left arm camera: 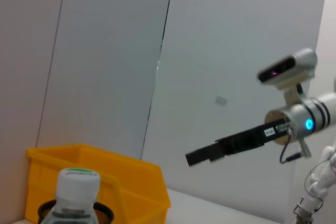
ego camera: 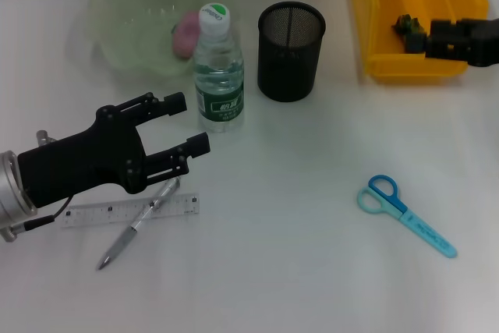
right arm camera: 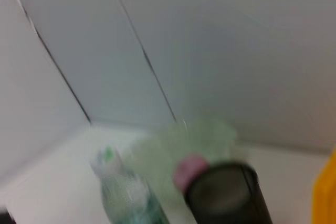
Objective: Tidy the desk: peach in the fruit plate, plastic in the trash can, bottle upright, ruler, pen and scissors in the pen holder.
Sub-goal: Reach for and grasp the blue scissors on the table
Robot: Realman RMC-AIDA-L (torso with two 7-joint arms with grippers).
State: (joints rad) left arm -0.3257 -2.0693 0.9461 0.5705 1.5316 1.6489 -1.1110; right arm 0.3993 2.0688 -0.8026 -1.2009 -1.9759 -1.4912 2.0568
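The left gripper (ego camera: 193,122), black and two-pronged, gapes empty beside the upright clear plastic water bottle (ego camera: 217,77). The right gripper (ego camera: 437,39) hovers over the yellow bin (ego camera: 382,5); it is empty, but whether it is open or closed cannot be told.

Bottle (ego camera: 218,76) upright beside mesh pen holder (ego camera: 290,51); peach (ego camera: 185,34) in green plate (ego camera: 132,25). Ruler (ego camera: 129,210), pen (ego camera: 136,224), scissors (ego camera: 405,214) flat on desk.

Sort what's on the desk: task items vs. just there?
Task items:
peach in the fruit plate
bottle, upright
pen holder
ruler
pen
scissors
yellow trash bin
left gripper, open
right gripper

Just there:
dark green scrap in the bin
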